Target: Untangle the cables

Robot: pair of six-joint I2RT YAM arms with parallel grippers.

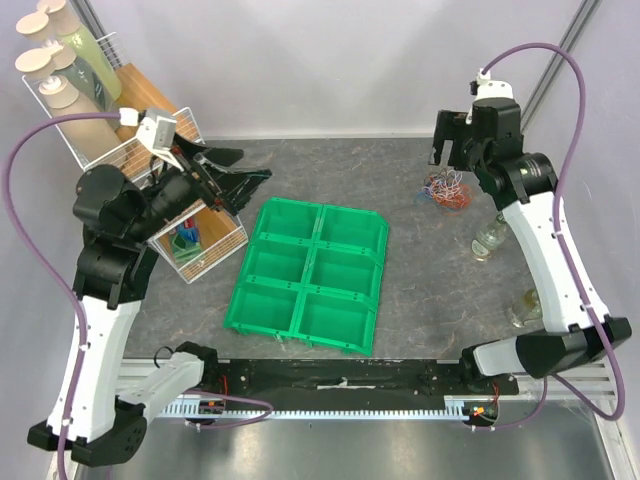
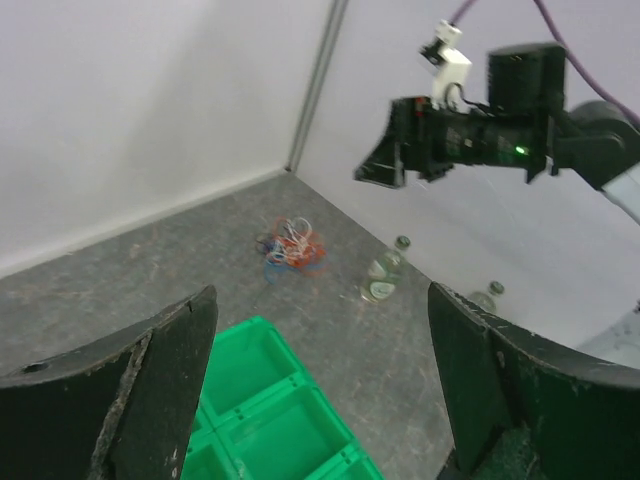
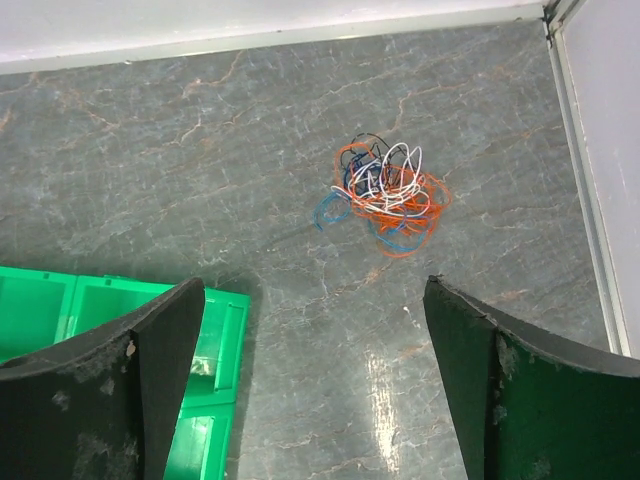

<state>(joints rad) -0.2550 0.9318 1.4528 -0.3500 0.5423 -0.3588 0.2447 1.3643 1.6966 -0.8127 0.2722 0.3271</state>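
Observation:
A tangled bundle of orange, blue, white and black cables (image 1: 447,189) lies on the grey table at the back right. It also shows in the right wrist view (image 3: 388,194) and small in the left wrist view (image 2: 291,245). My right gripper (image 1: 447,150) hangs open and empty above the table just left of the bundle; its fingers (image 3: 130,385) stand wide apart. My left gripper (image 1: 228,167) is open and empty, held high over the back left, pointing right across the table; its fingers (image 2: 140,400) are wide apart.
A green six-compartment tray (image 1: 308,275) lies in the middle of the table. A wire basket (image 1: 200,250) and a rack of bottles (image 1: 70,60) stand at the back left. Two glass bottles (image 1: 489,237) (image 1: 526,308) stand along the right edge.

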